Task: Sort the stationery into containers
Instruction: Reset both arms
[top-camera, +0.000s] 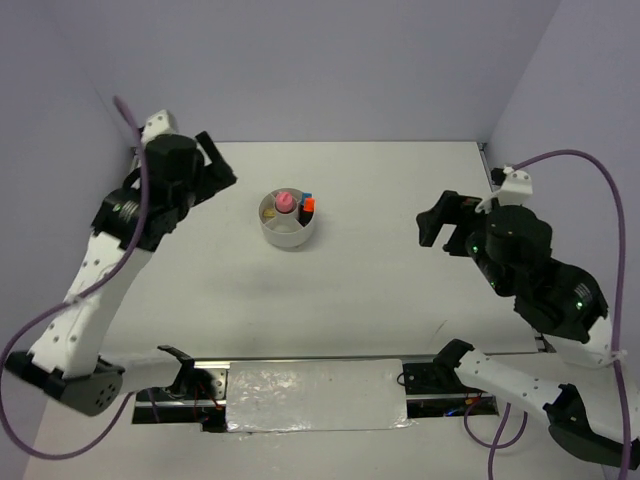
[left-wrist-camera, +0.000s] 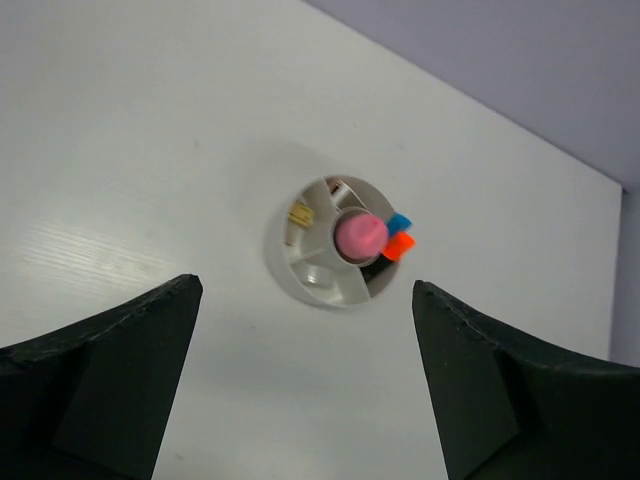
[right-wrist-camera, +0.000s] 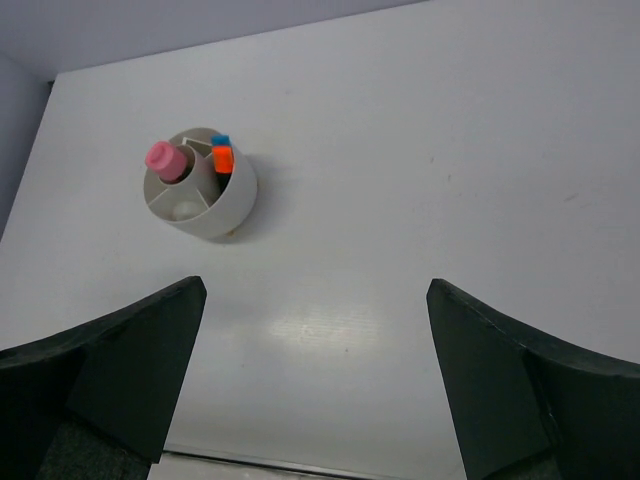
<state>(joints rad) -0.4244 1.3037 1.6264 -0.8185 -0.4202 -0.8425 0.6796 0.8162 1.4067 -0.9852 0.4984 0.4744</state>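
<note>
The round white tub (top-camera: 288, 236) stands on the table, divided into compartments. A pink tube (top-camera: 284, 202) stands upright in its middle. Blue and orange caps (top-camera: 308, 203) stick up at its right side, and tan pieces (top-camera: 268, 212) lie in its left compartment. The tub also shows in the left wrist view (left-wrist-camera: 300, 288) and the right wrist view (right-wrist-camera: 222, 211). My left gripper (top-camera: 218, 165) is open and empty, raised to the left of the tub. My right gripper (top-camera: 438, 221) is open and empty, raised well to the right of the tub.
A white table (top-camera: 380, 290) carries only the tub. Purple walls close in the back and sides. A foil-covered panel (top-camera: 315, 395) lies along the near edge between the arm bases.
</note>
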